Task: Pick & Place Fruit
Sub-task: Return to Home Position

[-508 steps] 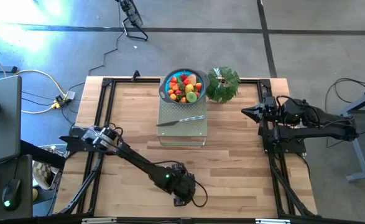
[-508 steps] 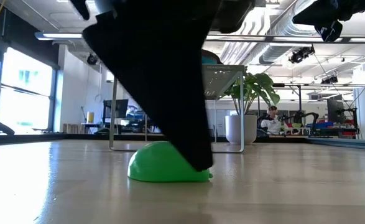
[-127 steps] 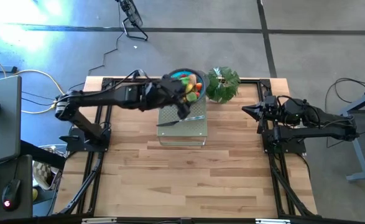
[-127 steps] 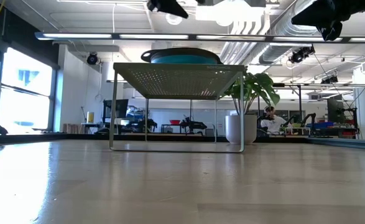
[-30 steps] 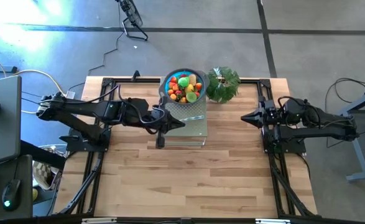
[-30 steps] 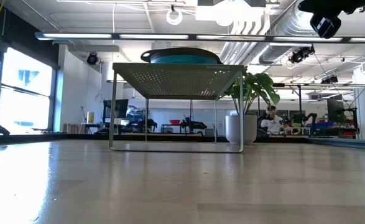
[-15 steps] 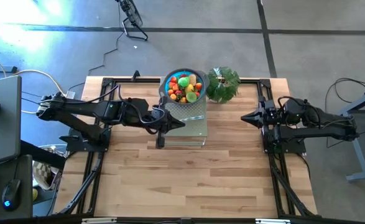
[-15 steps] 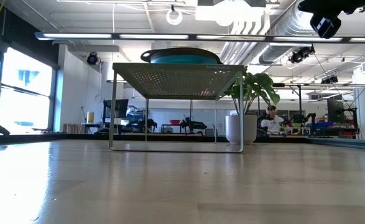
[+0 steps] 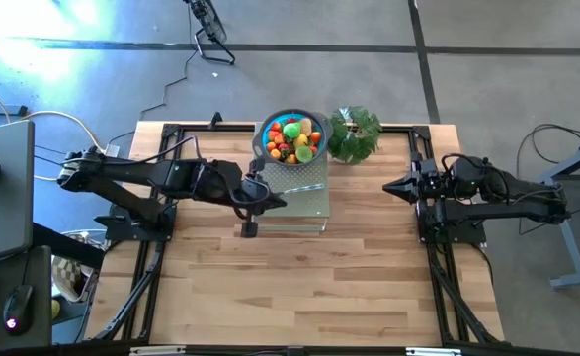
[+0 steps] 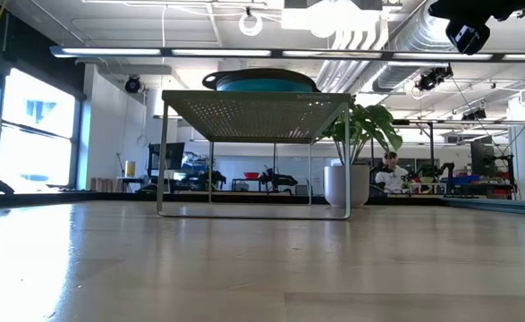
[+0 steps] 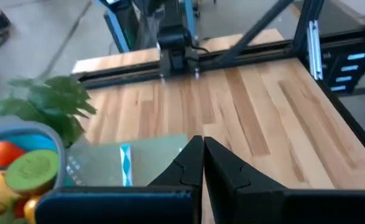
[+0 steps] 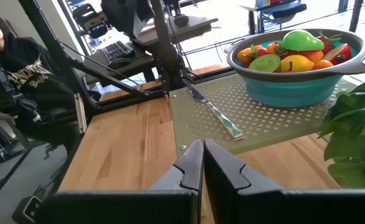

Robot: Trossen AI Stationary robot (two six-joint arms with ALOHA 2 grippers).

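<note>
The fruit (image 9: pixel 291 139) lies heaped in a blue bowl (image 9: pixel 270 127) at the far end of a perforated metal rack (image 9: pixel 307 210). It also shows in the right wrist view (image 12: pixel 294 53) and the left wrist view (image 11: pixel 32 171). My left gripper (image 9: pixel 281 202) hangs shut and empty over the rack's left part, short of the bowl. A slim knife (image 12: pixel 218 117) lies on the rack beside it. My right gripper (image 9: pixel 388 185) is shut and empty, raised at the table's right side and pointing toward the rack.
A leafy green plant (image 9: pixel 355 133) stands just right of the bowl. In the low view the rack (image 10: pixel 255 112) stands on thin legs with open space under it. A person in a dark hoodie (image 12: pixel 20 74) sits beyond the table's front edge. Bare wood (image 9: pixel 299 287) lies near the table's front edge.
My left gripper has risen and moved toward the table's far end, over the rack, and is now shut instead of open. The fruit, bowl and knife have kept still.
</note>
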